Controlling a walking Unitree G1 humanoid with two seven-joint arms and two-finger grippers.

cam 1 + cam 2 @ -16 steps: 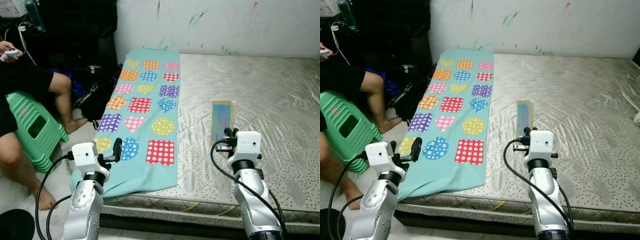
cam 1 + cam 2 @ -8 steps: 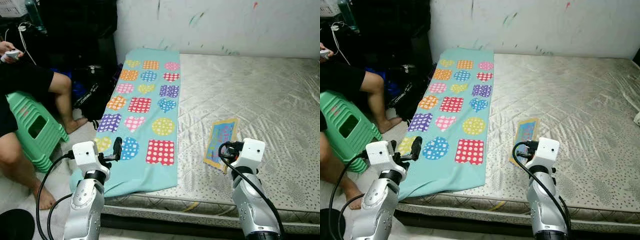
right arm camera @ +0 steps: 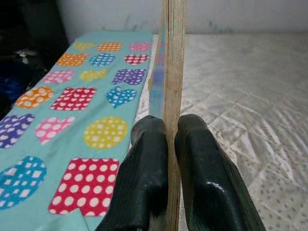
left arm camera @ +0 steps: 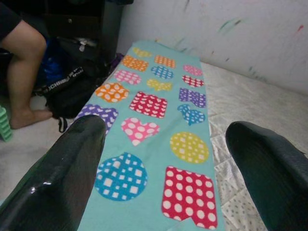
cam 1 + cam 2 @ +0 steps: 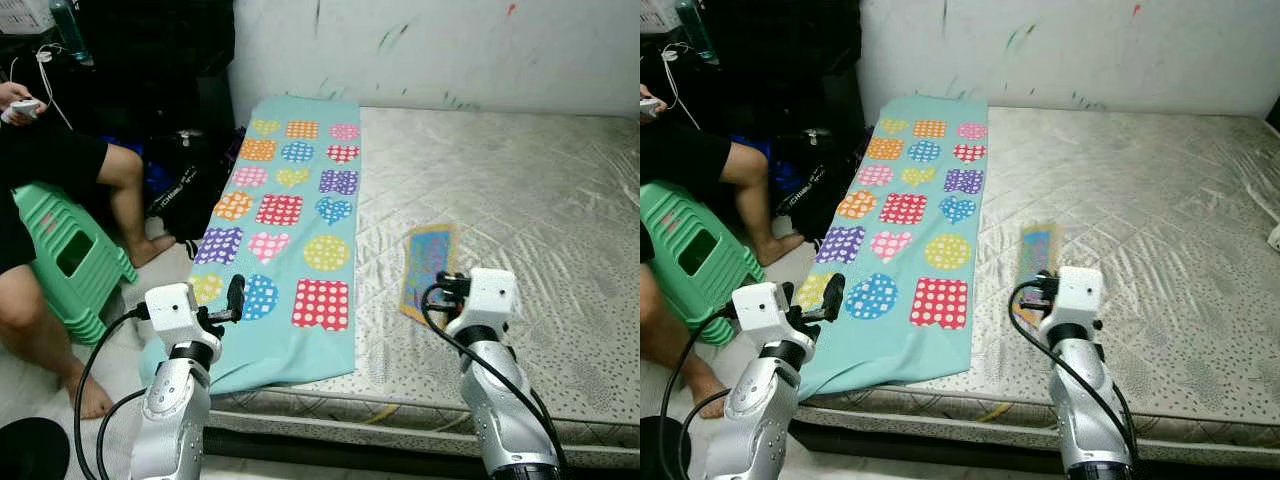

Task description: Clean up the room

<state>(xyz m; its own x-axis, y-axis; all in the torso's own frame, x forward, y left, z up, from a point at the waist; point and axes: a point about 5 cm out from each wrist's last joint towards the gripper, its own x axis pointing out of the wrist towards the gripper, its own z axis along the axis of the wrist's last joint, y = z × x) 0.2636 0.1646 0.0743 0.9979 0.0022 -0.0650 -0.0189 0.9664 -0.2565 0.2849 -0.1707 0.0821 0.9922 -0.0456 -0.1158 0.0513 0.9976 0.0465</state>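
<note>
Board (image 3: 172,57) pinched edge-on in the right tool (image 3: 171,144) above the mattress (image 5: 520,190).

- No word, number or brand can be read with certainty anywhere.
- The black bag (image 4: 67,91) on the floor beside the turquoise mat (image 5: 290,240) bears a line of white letters along its strap, too small and blurred to spell out.
- The board (image 5: 425,265) carries a coloured print, with no legible text.
</note>
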